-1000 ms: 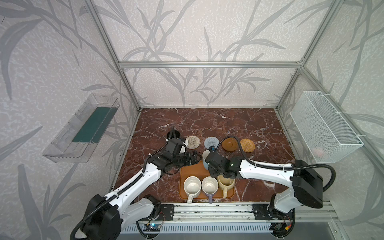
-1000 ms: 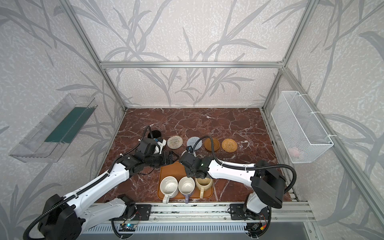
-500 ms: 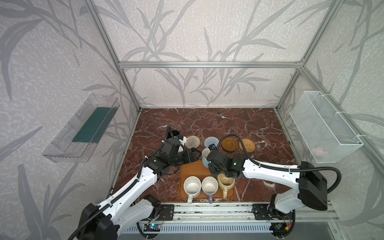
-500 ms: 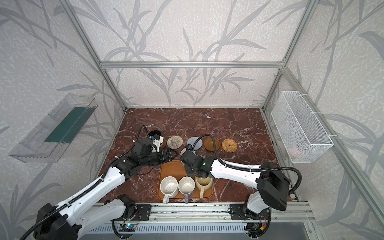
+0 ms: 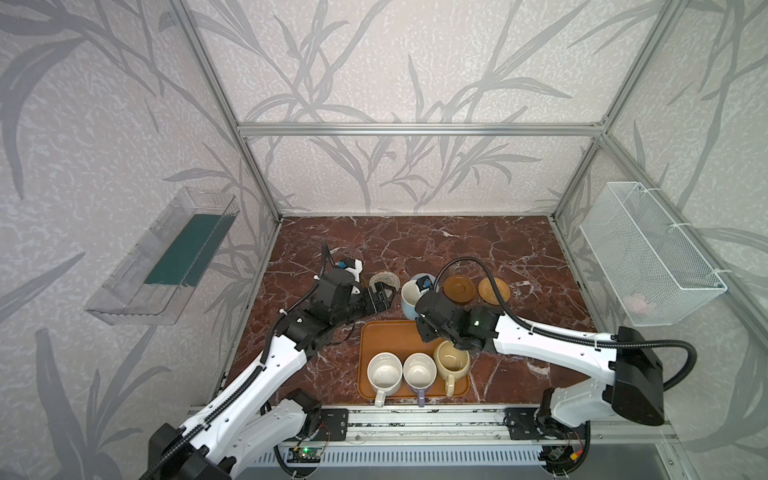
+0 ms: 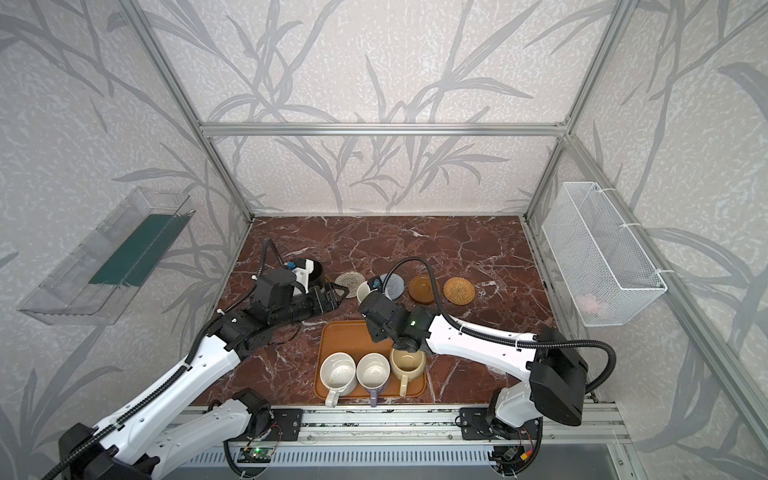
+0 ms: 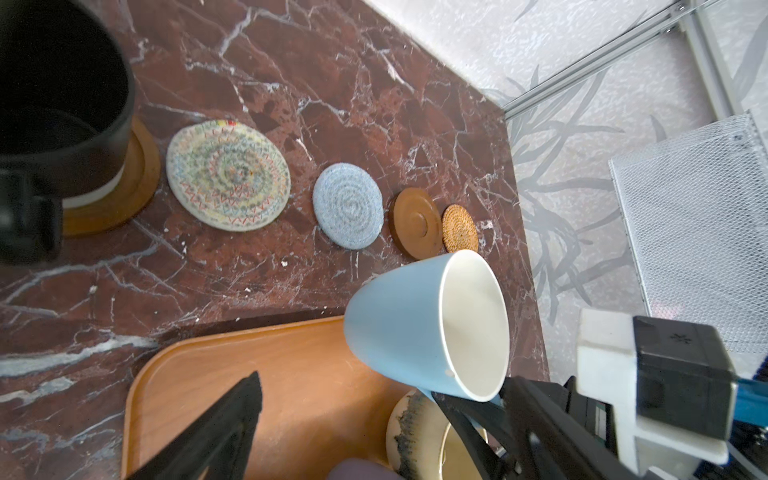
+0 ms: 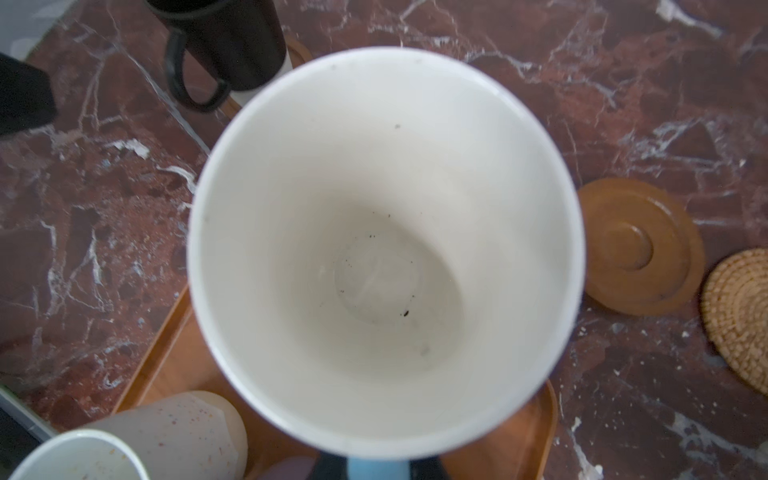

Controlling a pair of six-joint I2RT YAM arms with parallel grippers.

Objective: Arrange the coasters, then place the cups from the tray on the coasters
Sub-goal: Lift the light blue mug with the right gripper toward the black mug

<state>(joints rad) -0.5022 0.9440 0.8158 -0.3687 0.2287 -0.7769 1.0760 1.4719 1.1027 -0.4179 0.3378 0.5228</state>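
Ceramic light blue mug (image 7: 399, 332) is clamped by its handle in the right gripper (image 7: 461, 401), over the tray's (image 5: 386, 336) far edge. Left gripper (image 5: 383, 296) gapes wide, empty, near the cream woven coaster (image 5: 384, 277).

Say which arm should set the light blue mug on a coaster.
Right. The right gripper is shut on the light blue mug, lifted near the blue-grey coaster; the left gripper is open and empty.

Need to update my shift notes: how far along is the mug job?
Done: coasters lined up, black mug on a wooden coaster. In hand: right gripper holds the light blue mug above the tray. Remaining: speckled mug, lavender mug, beige mug on the tray.
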